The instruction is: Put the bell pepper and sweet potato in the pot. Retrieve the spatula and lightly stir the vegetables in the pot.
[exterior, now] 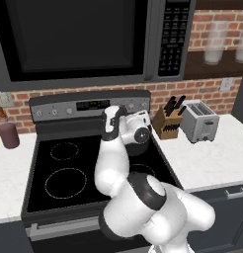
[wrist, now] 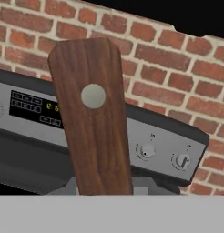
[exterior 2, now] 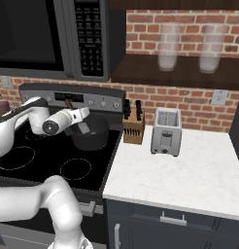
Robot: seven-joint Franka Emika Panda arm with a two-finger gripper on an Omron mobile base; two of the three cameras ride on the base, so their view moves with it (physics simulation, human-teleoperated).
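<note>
The spatula (wrist: pixel 93 123) is pinched by its wooden handle in the closed gripper (exterior 2: pixel 82 122), poised over the pot (exterior 2: pixel 92 133) at the stove's (exterior: pixel 39 195) back right corner. Stirring is judged in hand; a gentle sweep inside the pot is called for next. Yellow digits show on the stove's display, partly hidden by the spatula.

spatula (wrist: pixel 91 123) handle dark wood, smooth; pot (exterior 2: pixel 90 132) matt metal.

Pot (exterior 2: pixel 92 133): dark grey, round, straight-sided, upright on my stove's rear right burner, just left of the counter edge; contents not discernible | Spatula (wrist: pixel 93 123): brown wooden handle with a grey rivet, standing nearly upright, tilted slightly, in front of the stove's control panel; lower end hidden.
</note>
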